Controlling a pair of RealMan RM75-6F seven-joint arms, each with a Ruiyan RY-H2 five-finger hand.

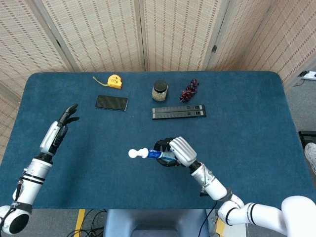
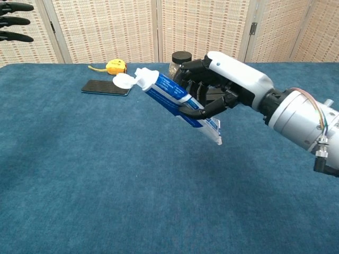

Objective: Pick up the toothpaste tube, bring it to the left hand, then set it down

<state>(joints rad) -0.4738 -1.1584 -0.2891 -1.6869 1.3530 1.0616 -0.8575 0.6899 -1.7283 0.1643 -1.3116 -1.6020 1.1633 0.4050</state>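
My right hand point(image 1: 174, 150) point(image 2: 217, 84) grips the blue and white toothpaste tube point(image 1: 148, 154) point(image 2: 172, 97) well above the table's middle. The tube's white cap point(image 1: 132, 153) point(image 2: 123, 81) points left and the crimped end slopes down to the right. My left hand point(image 1: 62, 126) is raised at the left side of the table, fingers spread, holding nothing. In the chest view only its dark fingertips point(image 2: 13, 21) show at the top left corner. A wide gap separates the cap from the left hand.
At the back of the blue table point(image 1: 256, 128) lie a black phone point(image 1: 111, 102) point(image 2: 106, 87), a yellow tape measure point(image 1: 114, 81) point(image 2: 116, 66), a glass jar point(image 1: 159, 91), a dark grape bunch point(image 1: 189, 90) and a black power strip point(image 1: 178, 112).
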